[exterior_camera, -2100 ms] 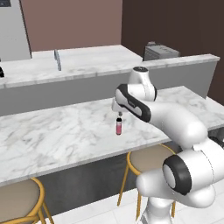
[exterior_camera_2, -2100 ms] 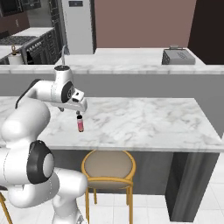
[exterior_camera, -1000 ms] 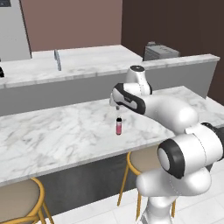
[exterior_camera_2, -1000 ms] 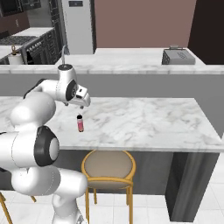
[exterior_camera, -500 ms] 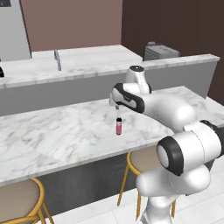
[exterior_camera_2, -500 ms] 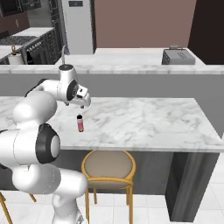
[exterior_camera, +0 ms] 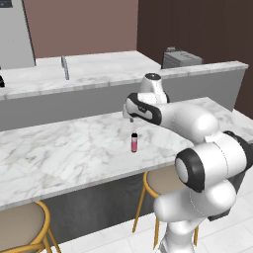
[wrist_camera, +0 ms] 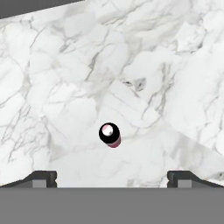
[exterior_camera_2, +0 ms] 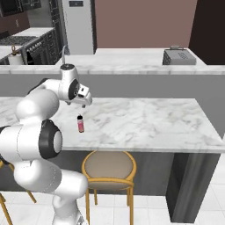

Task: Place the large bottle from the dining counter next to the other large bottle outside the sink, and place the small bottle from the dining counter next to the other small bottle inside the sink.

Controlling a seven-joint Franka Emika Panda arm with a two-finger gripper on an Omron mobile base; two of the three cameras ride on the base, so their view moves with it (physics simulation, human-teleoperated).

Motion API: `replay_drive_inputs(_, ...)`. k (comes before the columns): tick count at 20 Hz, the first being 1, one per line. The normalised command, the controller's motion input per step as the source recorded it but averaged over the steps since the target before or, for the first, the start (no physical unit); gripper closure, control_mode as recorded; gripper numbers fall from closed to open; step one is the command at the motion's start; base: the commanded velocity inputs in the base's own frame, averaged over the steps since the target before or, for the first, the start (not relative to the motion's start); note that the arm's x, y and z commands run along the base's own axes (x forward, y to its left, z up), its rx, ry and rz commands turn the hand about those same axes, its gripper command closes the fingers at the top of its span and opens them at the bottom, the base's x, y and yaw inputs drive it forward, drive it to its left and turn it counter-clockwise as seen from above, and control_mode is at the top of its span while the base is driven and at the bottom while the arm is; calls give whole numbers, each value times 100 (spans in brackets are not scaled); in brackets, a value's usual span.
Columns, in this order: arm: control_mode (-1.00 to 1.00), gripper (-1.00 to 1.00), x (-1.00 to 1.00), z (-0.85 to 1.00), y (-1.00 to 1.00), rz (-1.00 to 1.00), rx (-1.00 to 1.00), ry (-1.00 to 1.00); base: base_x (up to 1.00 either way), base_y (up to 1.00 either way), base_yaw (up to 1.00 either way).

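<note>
Item: small bottle (exterior_camera: pixel 134 142), pink-red with dark cap, standing upright on the marbled worktop (exterior_camera: pixel 74 148). Position: directly below the claw (exterior_camera: pixel 131 119), apart from it, a clear gap between cap and fingertips. In the right base view the bottle (exterior_camera_2: pixel 80 124) stands under the claw (exterior_camera_2: pixel 83 106) likewise. In the hand view the bottle (wrist_camera: pixel 110 134) is seen from above, cap toward the camera, centred between the two fingertips (wrist_camera: pixel 41 178) and a little beyond them, touching neither.

Item: claw. State: jaws spread fully wide, holding nothing, pointing down at the worktop.

Item: stool (exterior_camera_2: pixel 108 165), gold-legged, round seat, below the worktop edge, lower than and nearer the base than the claw.

Change since the earlier frames: the bottle stands where it stood; the claw has risen and shifted a little, jaws as wide as before. The arm's elbow has swung slightly between the earliest frame and now.
</note>
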Motion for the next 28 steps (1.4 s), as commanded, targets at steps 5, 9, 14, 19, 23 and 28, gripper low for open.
replay_drive_inputs(5,-100,-100,0,-2,1,-1,0,0,0,0,0)
replay_drive_inputs(9,-100,-100,0,-11,0,-1,0,0,0,0,0)
replay_drive_inputs(14,-100,-100,0,-14,0,-2,0,-1,0,0,0)
replay_drive_inputs(19,-100,-100,0,-21,1,-2,0,-2,0,0,0)
replay_drive_inputs(23,-100,-100,0,-14,9,-2,-1,0,0,0,0)
replay_drive_inputs(28,-100,-100,0,-17,16,-1,-1,0,0,0,0)
